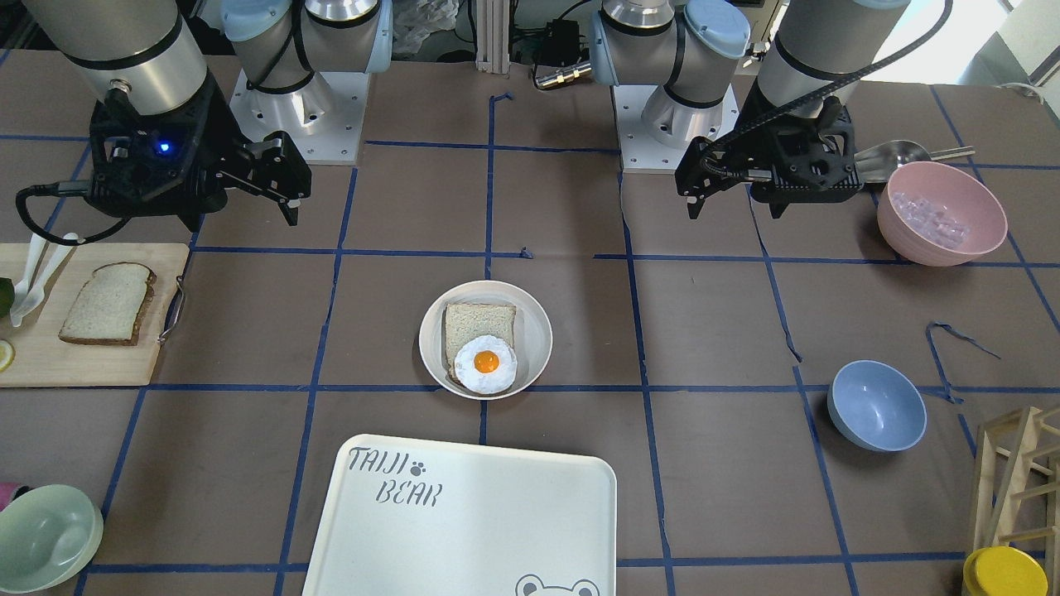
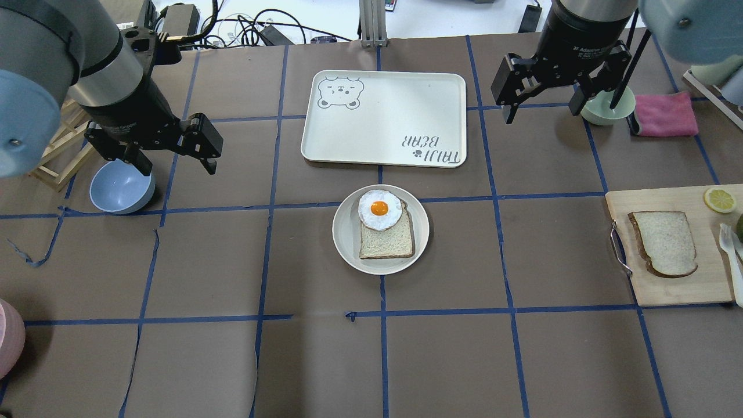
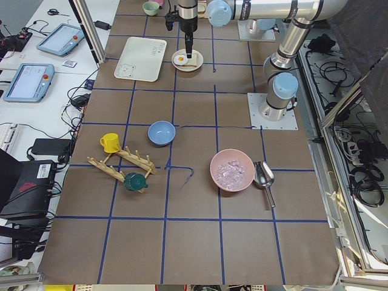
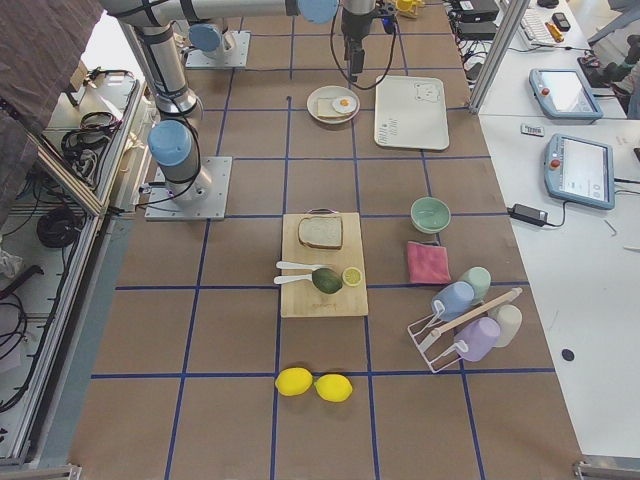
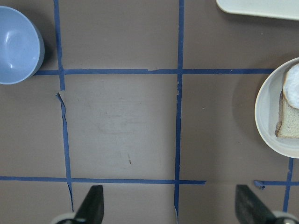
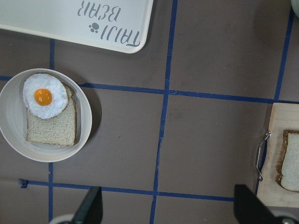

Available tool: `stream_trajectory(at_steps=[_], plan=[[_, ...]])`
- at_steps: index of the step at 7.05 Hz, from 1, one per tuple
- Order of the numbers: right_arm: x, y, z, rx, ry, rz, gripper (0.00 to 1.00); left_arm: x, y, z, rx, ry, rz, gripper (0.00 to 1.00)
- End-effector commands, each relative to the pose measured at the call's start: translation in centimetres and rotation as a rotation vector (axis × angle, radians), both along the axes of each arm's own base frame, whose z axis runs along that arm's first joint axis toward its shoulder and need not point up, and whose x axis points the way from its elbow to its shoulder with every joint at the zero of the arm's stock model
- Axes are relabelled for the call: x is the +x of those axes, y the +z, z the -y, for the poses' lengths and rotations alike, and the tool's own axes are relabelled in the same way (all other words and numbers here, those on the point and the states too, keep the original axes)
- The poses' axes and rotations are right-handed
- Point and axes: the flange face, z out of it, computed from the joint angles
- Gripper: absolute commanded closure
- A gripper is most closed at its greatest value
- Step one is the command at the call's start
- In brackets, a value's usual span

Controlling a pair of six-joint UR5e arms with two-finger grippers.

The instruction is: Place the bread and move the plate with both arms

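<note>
The bread (image 1: 108,304) lies flat on a wooden cutting board (image 1: 50,364) at the robot's right; it also shows in the overhead view (image 2: 664,242) and at the right wrist view's edge (image 6: 292,161). The cream plate (image 1: 431,339) sits mid-table (image 2: 342,232) and holds another slice with a fried egg (image 1: 485,364). My left gripper (image 2: 177,165) is open and empty, hovering above the table near the blue bowl, left of the plate (image 5: 266,112). My right gripper (image 2: 544,110) is open and empty, high between the plate (image 6: 9,135) and the board.
A white "TAIJI BEAR" tray (image 2: 389,116) lies just beyond the plate. A blue bowl (image 2: 119,186) and a pink bowl with ice (image 1: 940,211) stand on the left side. A green bowl (image 2: 606,107), pink cloth (image 2: 664,113), lemon slice and fork are on the right.
</note>
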Motion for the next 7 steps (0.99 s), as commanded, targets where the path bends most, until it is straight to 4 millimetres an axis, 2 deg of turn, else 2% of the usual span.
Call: stream_trajectory(at_steps=[1,7], plan=[[-0.12,-0.3,0.09,0.002,-0.014,0.001,0.0,0.01,-0.28,-0.08,0.006,0.0,0.001,0.0],[0.08,-0.3,-0.26,0.014,-0.022,-0.01,0.0,0.01,-0.42,-0.23,0.014,0.0,0.001,0.0]])
